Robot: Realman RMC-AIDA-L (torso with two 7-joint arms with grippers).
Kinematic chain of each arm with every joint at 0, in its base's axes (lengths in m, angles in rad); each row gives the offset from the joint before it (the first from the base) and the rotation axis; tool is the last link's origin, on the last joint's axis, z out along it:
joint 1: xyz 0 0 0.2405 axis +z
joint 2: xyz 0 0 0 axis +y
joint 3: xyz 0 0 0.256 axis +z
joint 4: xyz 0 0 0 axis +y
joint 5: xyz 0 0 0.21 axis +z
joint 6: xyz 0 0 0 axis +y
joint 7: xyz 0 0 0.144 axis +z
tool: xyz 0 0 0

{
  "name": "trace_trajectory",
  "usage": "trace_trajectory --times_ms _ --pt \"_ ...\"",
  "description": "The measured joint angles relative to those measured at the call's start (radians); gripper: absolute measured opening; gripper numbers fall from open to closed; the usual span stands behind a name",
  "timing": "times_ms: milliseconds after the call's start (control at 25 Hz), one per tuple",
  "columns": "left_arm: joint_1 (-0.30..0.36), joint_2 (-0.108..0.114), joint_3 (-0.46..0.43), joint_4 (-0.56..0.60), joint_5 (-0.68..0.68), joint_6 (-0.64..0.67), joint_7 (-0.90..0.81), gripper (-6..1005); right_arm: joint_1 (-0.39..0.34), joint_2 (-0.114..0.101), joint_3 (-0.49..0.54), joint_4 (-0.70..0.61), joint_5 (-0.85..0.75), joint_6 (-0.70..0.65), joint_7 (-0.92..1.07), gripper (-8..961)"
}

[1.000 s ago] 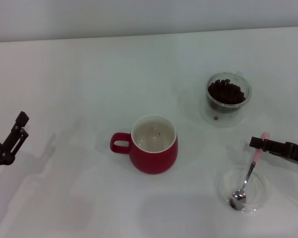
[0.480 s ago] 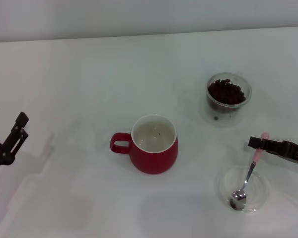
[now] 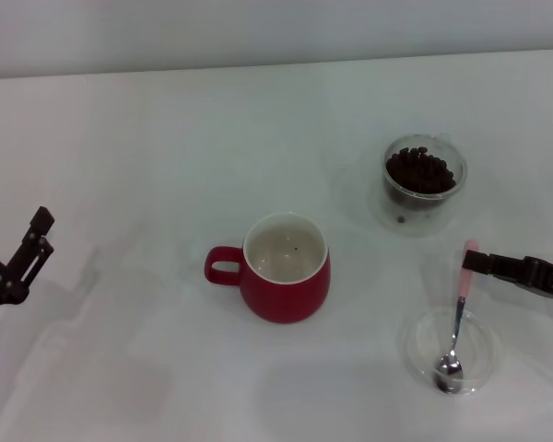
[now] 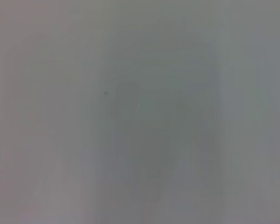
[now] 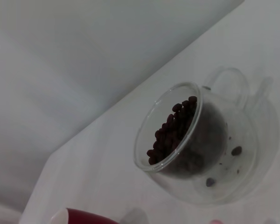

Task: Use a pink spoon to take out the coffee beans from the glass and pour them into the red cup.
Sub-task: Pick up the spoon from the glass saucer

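- Since the earlier frame my right gripper (image 3: 467,261) has pulled the pink spoon (image 3: 458,318) more upright; its handle tip now sits left of where it was, and the metal bowl has shifted only slightly right in the shallow clear dish (image 3: 419,361).
- The right gripper's fingers look pinched on the top of the pink handle, near the right edge of the table (image 3: 147,138). I judge the grip sits that high so the bowl hangs free for scooping.
- The spoon bowl looks to be resting in the dish, so I read this as the start of the lift, with nothing scooped yet.
- The glass (image 3: 424,184) stands toward the far right of the table, beyond the dish, heaped with coffee beans (image 3: 422,171). In the right wrist view the glass (image 5: 196,144) sits on a clear saucer with a few stray beans on it.
- The red cup (image 3: 286,269) sits mid-table, handle toward my left, white inside nearly bare apart from a speck.
- My left gripper (image 3: 18,253) is parked at the left edge, fingers spread, holding nothing; its wrist view shows only blank surface.
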Motion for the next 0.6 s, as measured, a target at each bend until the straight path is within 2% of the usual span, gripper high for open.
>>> trace_trajectory --times_ms 120,600 --pt "-0.001 0.0 0.0 -0.001 0.0 0.003 0.0 699 0.005 0.0 -0.006 0.0 -0.003 0.004 0.0 194" --pt "0.002 -0.002 0.002 -0.008 0.001 0.003 0.0 699 0.039 -0.004 -0.085 -0.002 -0.004 -0.003 0.001 202"
